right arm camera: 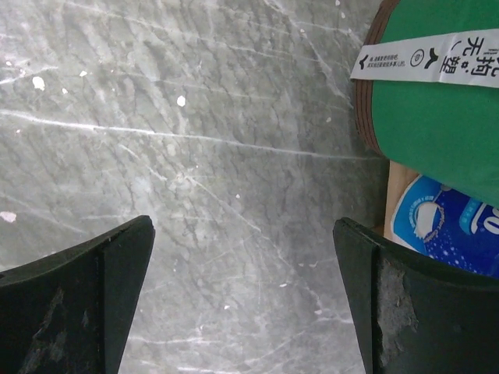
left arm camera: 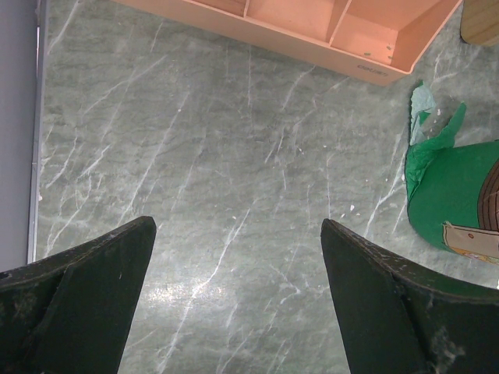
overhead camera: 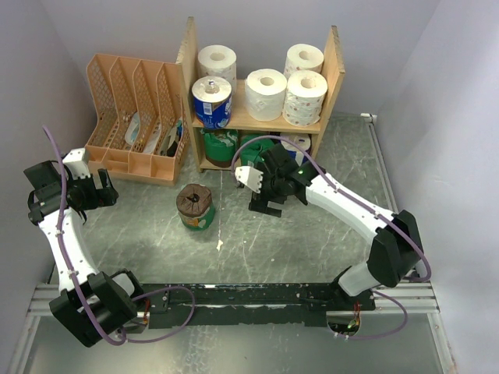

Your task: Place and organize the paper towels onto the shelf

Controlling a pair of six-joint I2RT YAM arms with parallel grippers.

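1. Marble-green desk [overhead camera: 296,249] carries one loose paper towel, a green-wrapped roll [overhead camera: 195,206] with a brown top. It stands upright in front of the shelf, between the two arms.
2. At the back stands the light wooden shelf [overhead camera: 337,66]. Its upper tier holds four white rolls [overhead camera: 265,93] and, at the left front, a blue-wrapped roll [overhead camera: 211,101] whose label is too small to read.
3. The lower tier shows green-wrapped packs [overhead camera: 222,146] on the left and a blue-and-white wrapped roll [overhead camera: 295,142] on the right.
4. A peach file organizer [overhead camera: 132,117] sits just left of the shelf.
5. The left pincer [overhead camera: 105,189] hangs near the organizer, fingers spread and holding nothing. In its wrist view the loose green roll lies at the right edge, apart from the fingers.
6. The right pincer [overhead camera: 267,209] is spread and empty above bare desk, just in front of the lower tier.
7. The right wrist view shows a green wrapper [right arm camera: 437,117] crossed by a white strip [right arm camera: 425,58] with black Chinese print, "无塑" among it. Below lies a blue wrapper [right arm camera: 444,226] whose white print I cannot read.
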